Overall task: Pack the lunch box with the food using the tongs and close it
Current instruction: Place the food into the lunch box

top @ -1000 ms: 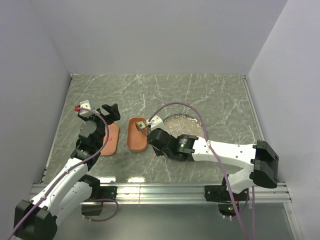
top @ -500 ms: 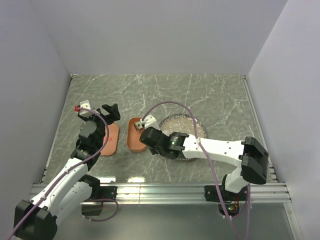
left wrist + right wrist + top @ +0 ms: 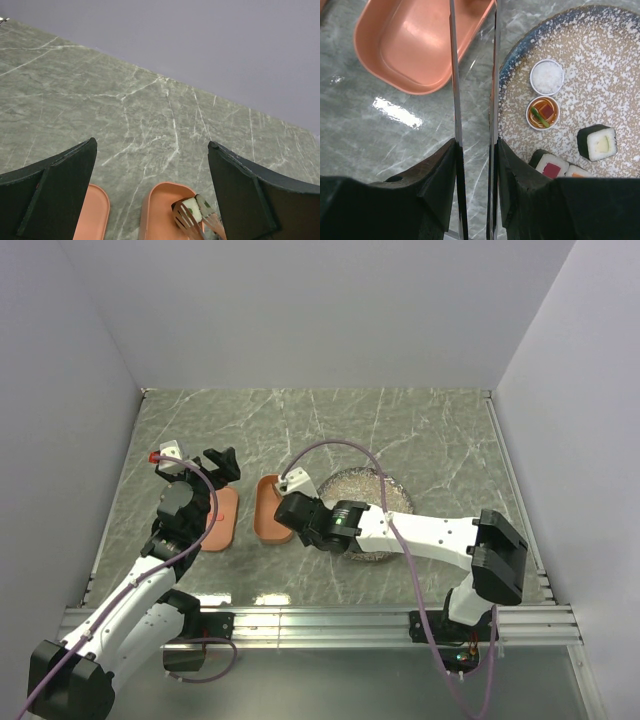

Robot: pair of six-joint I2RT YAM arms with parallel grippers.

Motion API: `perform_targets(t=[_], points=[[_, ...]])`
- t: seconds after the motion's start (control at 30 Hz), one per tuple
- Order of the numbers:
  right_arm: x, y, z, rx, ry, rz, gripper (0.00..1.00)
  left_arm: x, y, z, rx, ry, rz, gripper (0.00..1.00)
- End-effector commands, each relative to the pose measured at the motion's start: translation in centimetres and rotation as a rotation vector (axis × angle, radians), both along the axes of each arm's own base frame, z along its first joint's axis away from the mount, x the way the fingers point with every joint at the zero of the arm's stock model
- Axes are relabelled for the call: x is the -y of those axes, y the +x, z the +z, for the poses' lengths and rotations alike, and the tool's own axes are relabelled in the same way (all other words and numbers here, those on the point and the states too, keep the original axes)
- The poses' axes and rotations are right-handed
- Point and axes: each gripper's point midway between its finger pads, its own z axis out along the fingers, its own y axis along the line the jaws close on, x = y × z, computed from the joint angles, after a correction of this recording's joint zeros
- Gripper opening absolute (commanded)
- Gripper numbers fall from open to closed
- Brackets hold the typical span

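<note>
The salmon lunch box (image 3: pixel 270 512) lies left of the speckled plate (image 3: pixel 378 486), with its flat lid (image 3: pixel 222 518) further left. My right gripper (image 3: pixel 476 145) is shut on the tongs (image 3: pixel 454 75), whose two arms run up past the lunch box (image 3: pixel 415 45). In the left wrist view the tongs (image 3: pixel 195 222) pinch a white-centred food piece (image 3: pixel 191 209) over the right end of the lunch box (image 3: pixel 160 210). More food remains on the plate (image 3: pixel 600 65): a white round bit (image 3: pixel 547 76), a red one (image 3: pixel 542 112) and dark-edged squares (image 3: pixel 596 142). My left gripper (image 3: pixel 151 144) hangs open above the lid (image 3: pixel 92 212).
Grey marble table (image 3: pixel 440 440) is walled at the back and sides. A metal rail (image 3: pixel 320 618) runs along the near edge. A purple cable (image 3: pixel 350 455) arcs over the plate from the right wrist.
My right arm has shifted slightly left and down beside the lunch box, carrying the tongs. The left arm has not moved.
</note>
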Motion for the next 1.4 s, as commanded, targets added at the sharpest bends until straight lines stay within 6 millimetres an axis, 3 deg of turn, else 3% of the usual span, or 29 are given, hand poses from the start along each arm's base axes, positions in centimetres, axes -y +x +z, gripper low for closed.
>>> perform_targets(t=[0.0, 0.23, 0.63, 1.0, 1.17, 1.37], points=[[-0.7, 1.1, 1.7, 0.042, 0.039, -0.036, 0.33, -0.1, 0.0, 1.6, 0.044, -0.021, 0.006, 0.99], [-0.4, 1.3, 1.7, 0.047, 0.027, -0.055, 0.35, -0.2, 0.0, 1.7, 0.047, -0.022, 0.006, 0.99], [-0.2, 1.5, 1.8, 0.057, 0.021, -0.068, 0.55, -0.1, 0.0, 1.7, 0.047, -0.02, 0.004, 0.99], [0.0, 2.1, 3.8, 0.112, 0.077, -0.09, 0.57, -0.2, 0.0, 1.7, 0.044, -0.021, 0.012, 0.99], [1.0, 2.1, 5.2, 0.141, 0.109, -0.114, 0.56, -0.3, 0.0, 1.7, 0.044, -0.019, 0.012, 0.99], [3.9, 1.9, 6.6, 0.18, 0.121, -0.182, 0.56, -0.3, -0.1, 1.7, 0.046, -0.02, 0.012, 0.99]])
